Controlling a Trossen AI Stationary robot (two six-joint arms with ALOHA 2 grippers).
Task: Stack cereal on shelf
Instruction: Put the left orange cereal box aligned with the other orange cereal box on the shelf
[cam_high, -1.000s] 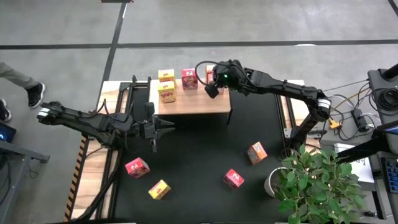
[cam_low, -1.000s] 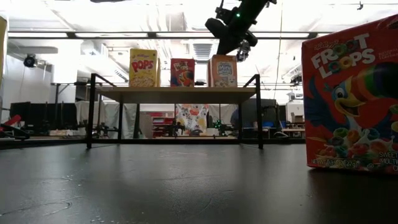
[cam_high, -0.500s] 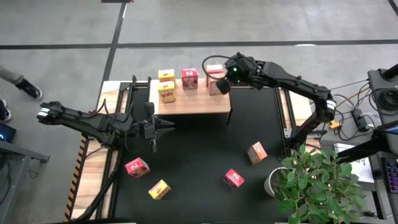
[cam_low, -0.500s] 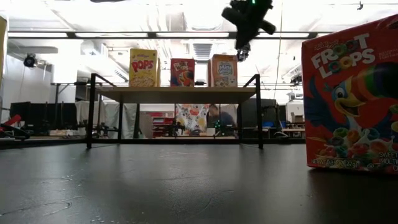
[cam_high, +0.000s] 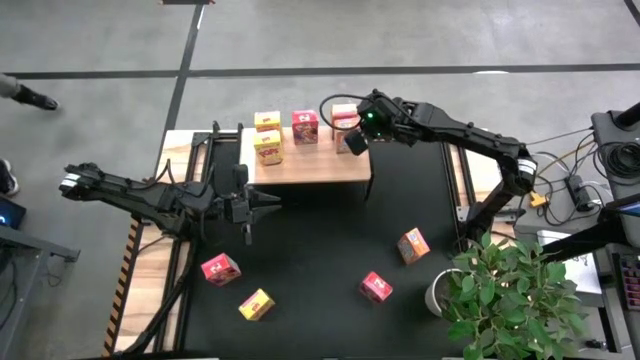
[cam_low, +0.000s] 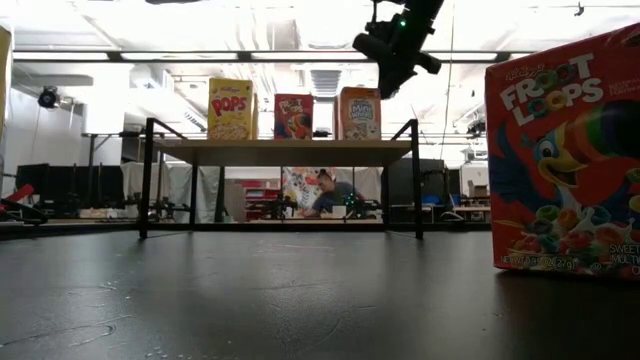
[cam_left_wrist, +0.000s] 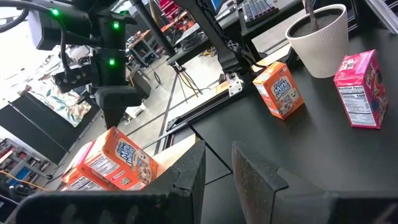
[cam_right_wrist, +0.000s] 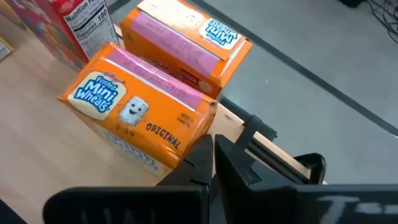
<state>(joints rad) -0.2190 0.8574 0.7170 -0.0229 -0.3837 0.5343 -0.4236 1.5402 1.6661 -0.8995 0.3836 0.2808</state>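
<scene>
On the large black mat (cam_high: 320, 250), four small cardboard cereal boxes (cam_high: 413, 244) are lying in front of the light wooden shelf (cam_high: 310, 160), the empty, fully closed right gripper (cam_high: 352, 138) is hovering over the shelf's right end, and the slightly parted, empty left gripper (cam_high: 272, 200) is waiting nearer the left-hand boxes.

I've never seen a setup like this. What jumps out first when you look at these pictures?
Probably the bright cereal boxes lined up on the wooden shelf at the far side of the black mat, with the right gripper hanging above the orange boxes at the shelf's right end, jaws shut and empty. Next, four more boxes lie scattered over the mat, one pink-red box looming huge in the low view.
</scene>
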